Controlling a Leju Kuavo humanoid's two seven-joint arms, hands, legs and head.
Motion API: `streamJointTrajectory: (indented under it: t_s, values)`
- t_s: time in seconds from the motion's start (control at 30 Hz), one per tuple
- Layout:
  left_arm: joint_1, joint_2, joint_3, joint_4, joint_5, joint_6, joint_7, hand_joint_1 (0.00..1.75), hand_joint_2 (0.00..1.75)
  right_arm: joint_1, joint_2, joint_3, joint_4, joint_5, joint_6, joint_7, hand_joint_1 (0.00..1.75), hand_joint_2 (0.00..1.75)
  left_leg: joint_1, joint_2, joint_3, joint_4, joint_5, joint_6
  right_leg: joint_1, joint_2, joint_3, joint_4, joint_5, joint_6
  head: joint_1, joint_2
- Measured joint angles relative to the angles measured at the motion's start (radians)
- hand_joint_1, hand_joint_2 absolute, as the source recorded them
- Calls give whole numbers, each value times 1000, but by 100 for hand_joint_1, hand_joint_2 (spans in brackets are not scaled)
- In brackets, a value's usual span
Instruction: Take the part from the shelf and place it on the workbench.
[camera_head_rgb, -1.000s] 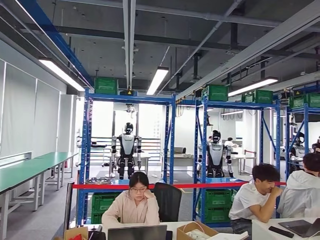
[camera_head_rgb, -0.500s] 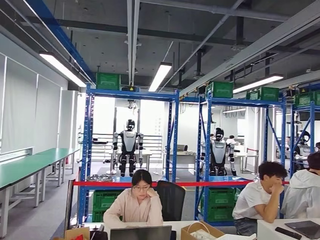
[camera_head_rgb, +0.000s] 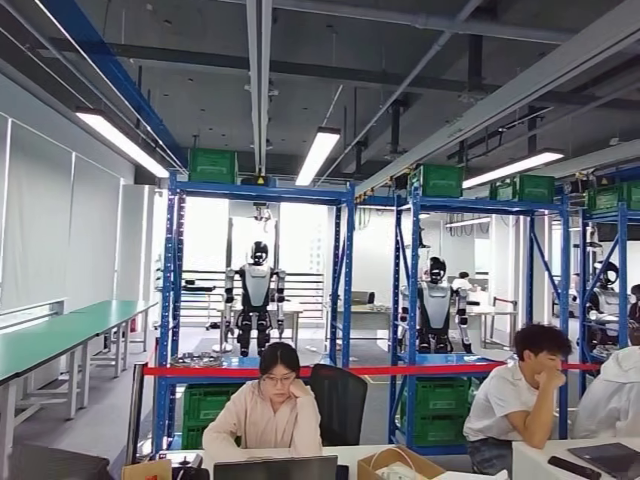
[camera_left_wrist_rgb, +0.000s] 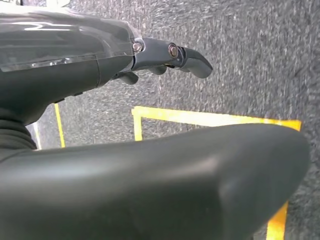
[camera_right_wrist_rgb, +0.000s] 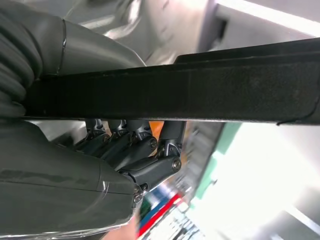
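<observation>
The right hand (camera_right_wrist_rgb: 151, 150) is gripping a flat black part (camera_right_wrist_rgb: 226, 85), its dark fingers (camera_right_wrist_rgb: 158, 170) curling under the long edge. The left hand (camera_left_wrist_rgb: 158, 55) is hanging above grey carpet with yellow floor lines (camera_left_wrist_rgb: 211, 117), fingers stretched and holding nothing. Far ahead, blue shelves (camera_head_rgb: 343, 290) are standing behind people sitting at a near white counter (camera_head_rgb: 528, 455).

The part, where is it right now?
In the right wrist view, the right hand grips the long black part; its fingers curl around it.
</observation>
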Motion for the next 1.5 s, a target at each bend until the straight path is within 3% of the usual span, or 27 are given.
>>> streamJointTrajectory:
  t_s: [0.07,0.13,0.17,0.2,0.23,0.3,0.33,0.43,0.53,0.63,0.7,0.73,0.8,0.87,0.97,1.03,1.07,1.13,1.2,1.23,1.27,1.33,1.37,1.43,1.5]
  values:
    - [-1,0,-6,0,-1,0,-8,0,175,-31,14,-22,59,79,-58,10,175,175,-2,1,-28,60,-39,-3,-5,-2,9,-19,9,-4,0,0]
    - [-2,1,-10,0,-2,0,-18,0,175,-52,19,-35,110,180,-130,34,175,175,-4,1,-86,182,-94,-7,-4,-2,11,-20,9,-6,0,0]
    - [-1,1,-12,0,-2,-1,-22,0,175,-56,18,-38,129,247,-174,54,175,175,-4,2,-110,230,-106,-10,-4,-1,12,-19,8,-6,0,0]
    - [0,1,-12,0,-3,-1,-26,0,175,-56,17,-41,145,321,-219,76,175,175,-2,2,-118,243,-99,-13,-4,-1,13,-17,6,-5,0,-1]
    - [1,1,-13,0,-5,-1,-28,0,175,-56,13,-43,157,401,-265,103,175,175,0,2,-108,217,-74,-16,-5,0,13,-14,3,-4,0,-1]
    - [1,0,-14,0,-9,-2,-33,0,175,-57,5,-46,173,596,-347,190,175,175,4,3,-52,99,-11,-20,-5,3,11,0,-9,4,0,-1]
    - [0,0,-15,1,-11,-2,-36,0,175,-59,-1,-47,180,716,-380,249,175,175,5,3,-29,50,5,-18,-4,3,7,12,-16,9,0,-1]
    - [1,-2,-20,2,-18,-2,-43,0,175,-52,-22,-57,208,1081,-420,379,175,175,1,1,-13,14,4,-4,-1,4,-2,28,-26,20,-1,-1]
    - [3,-2,-23,2,-20,-2,-51,0,175,-35,-30,-87,264,1282,-435,403,175,175,3,2,-11,13,3,10,-5,3,-14,58,-50,32,-1,-1]
    - [0,-2,-25,2,-21,-2,-56,0,175,-14,-31,-120,327,1353,-447,406,175,175,4,2,-8,12,1,20,-16,2,-100,229,-125,48,-1,-1]
    - [0,-2,-26,2,-24,-2,-59,0,175,11,-32,-127,368,1366,-447,408,175,175,4,2,-5,12,-2,22,-20,2,-148,304,-134,52,-1,-1]
    - [0,-2,-28,2,-27,-3,-61,0,175,23,-31,-129,386,1367,-448,409,175,175,4,1,-2,12,-4,22,-21,2,-147,286,-110,51,-1,-1]
    - [0,-2,-30,2,-31,-3,-65,0,175,37,-29,-135,411,1367,-452,407,175,175,4,0,4,11,-8,19,-21,2,-98,160,-36,48,-1,-1]
    - [-2,-2,-34,2,-33,-4,-71,0,175,39,-26,-142,433,1364,-459,402,175,175,3,0,7,8,-10,12,-16,3,-52,53,6,44,-1,-1]
    - [-1,-4,-38,2,-37,-5,-79,0,175,48,-22,-157,461,1353,-464,389,175,175,5,-1,13,-3,-8,-3,-8,4,-39,25,9,32,-1,-1]
    - [1,-5,-39,2,-39,-6,-82,0,175,56,-18,-171,474,1342,-467,379,175,175,3,0,11,11,-25,-9,-11,2,-29,10,15,19,-1,-1]
    - [1,-6,-39,2,-40,-6,-83,0,175,59,-15,-177,481,1339,-468,375,175,175,1,0,-2,43,-48,-10,-13,2,-25,4,17,12,-1,-1]
    - [2,-6,-40,2,-42,-7,-87,0,175,69,-9,-186,493,1336,-468,368,175,175,-2,1,-54,160,-107,-8,-12,1,-21,1,17,5,-1,-1]
    - [4,-6,-41,2,-44,-10,-94,0,175,84,-6,-195,504,1333,-468,363,87,87,-4,1,-95,248,-132,-8,-10,1,-19,1,16,2,-1,-1]
    - [5,-6,-41,2,-46,-12,-99,0,175,90,-4,-199,508,1332,-468,361,44,44,-4,1,-94,244,-119,-8,-10,2,-17,2,15,2,-1,-1]
    - [6,-6,-42,2,-47,-14,-103,0,175,94,-3,-202,512,1331,-468,357,0,0,-4,2,-74,202,-89,-8,-10,3,-16,4,13,3,-1,-1]
    - [5,-5,-44,2,-50,-17,-111,0,175,98,-2,-207,518,1330,-468,350,0,0,-4,2,-14,76,-27,-6,-8,6,-16,12,7,9,-1,-1]
    - [4,-5,-45,2,-51,-19,-114,0,175,98,-1,-210,520,1329,-468,346,0,0,-5,2,7,31,-12,-4,-6,8,-19,17,4,13,-1,-1]
    - [3,-5,-47,2,-51,-21,-115,0,175,101,0,-218,524,1326,-468,338,0,0,-8,2,20,1,-12,2,-4,9,-24,24,2,20,-1,-1]
    - [4,-5,-49,2,-52,-21,-116,0,87,104,0,-226,527,1321,-469,328,0,0,-8,3,20,-2,-10,11,-6,10,-25,27,-2,28,-1,-1]
